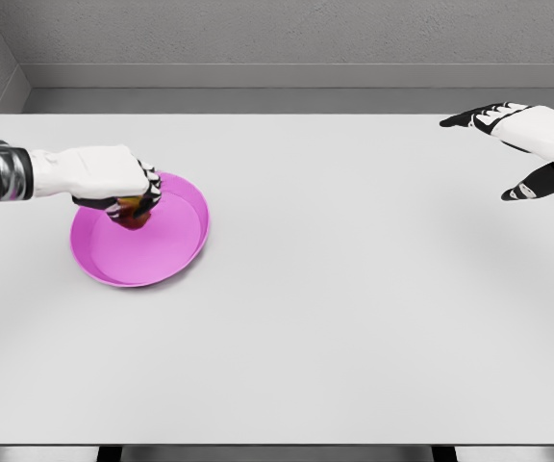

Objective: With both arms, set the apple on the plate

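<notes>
A magenta plate (176, 245) lies on the left part of the white table. My left hand (123, 188) hovers over the plate's upper left, its fingers curled around a dark red apple (133, 217). Most of the apple is hidden under the palm; I cannot tell whether it touches the plate. At the far right, my right hand (522, 144) hangs above the table with its fingers spread, holding nothing.
The white table (354, 318) stretches wide between the two hands. A grey wall runs behind its far edge. The table's near edge shows at the bottom of the view.
</notes>
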